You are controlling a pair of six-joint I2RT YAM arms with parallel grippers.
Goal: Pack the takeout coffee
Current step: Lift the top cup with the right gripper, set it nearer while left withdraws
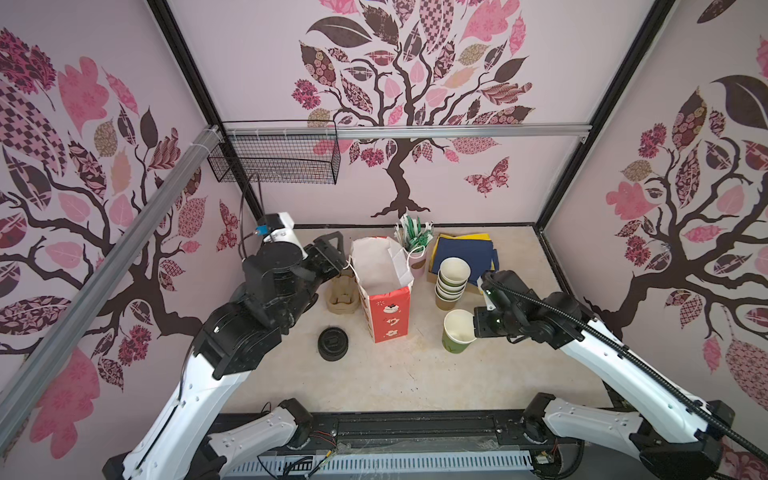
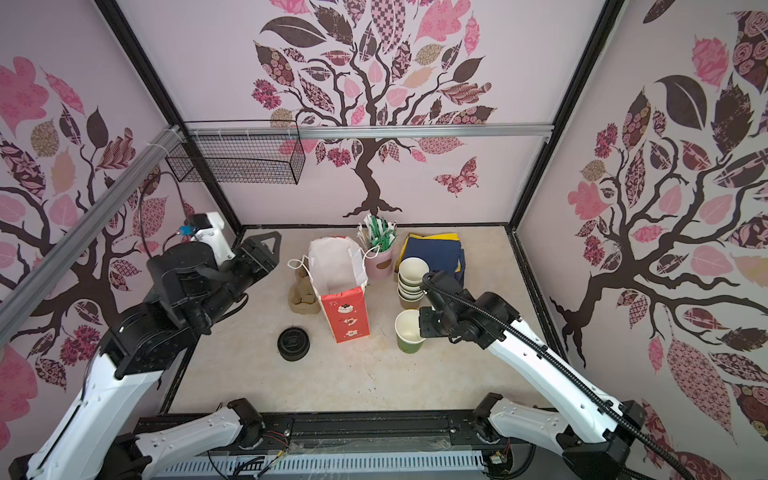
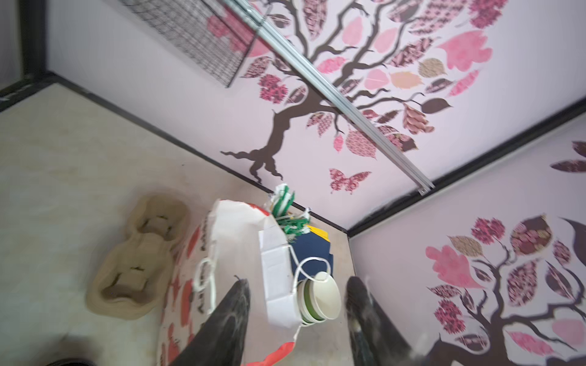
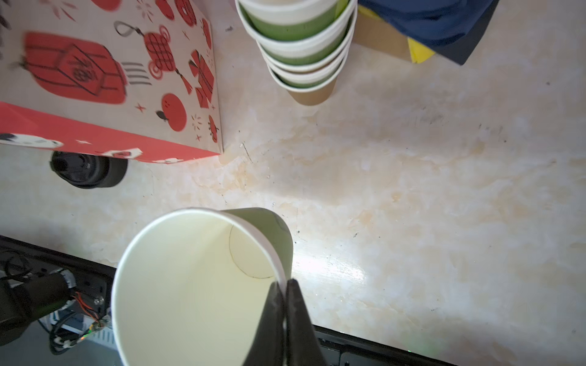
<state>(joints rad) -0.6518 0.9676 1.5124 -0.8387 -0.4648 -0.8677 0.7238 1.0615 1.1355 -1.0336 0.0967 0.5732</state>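
Your left jaws stand apart with nothing between them, raised over the back left of the table (image 1: 415, 382) and pointing toward the bag. The left wrist view is partly blurred, so some finer detail there is lost.

Just beneath them in both top views, the beige pulp carrier (image 1: 341, 300) lies flat, just beside the bag's left side. Toward the front edge, a stack of black lids (image 1: 332, 343) sits alone on the table, near the bag's front left corner and apart from it.

In the middle, the red-and-white paper bag (image 1: 388, 311) stands upright with its mouth open. Behind its right side, a pink holder (image 2: 378, 266) carries green-and-white straws. Right of that, a stack of cups (image 1: 452, 279) stands open end up, in front of a pile of navy and yellow napkins (image 1: 467, 249).

In front of the stack you have the paper cup (image 1: 456, 344), green outside, white inside, unlidded and tipped slightly. Your right jaws are pinched together on its rim, one finger (image 4: 272, 320) inside the wall and one outside. Its base is clear of the table.
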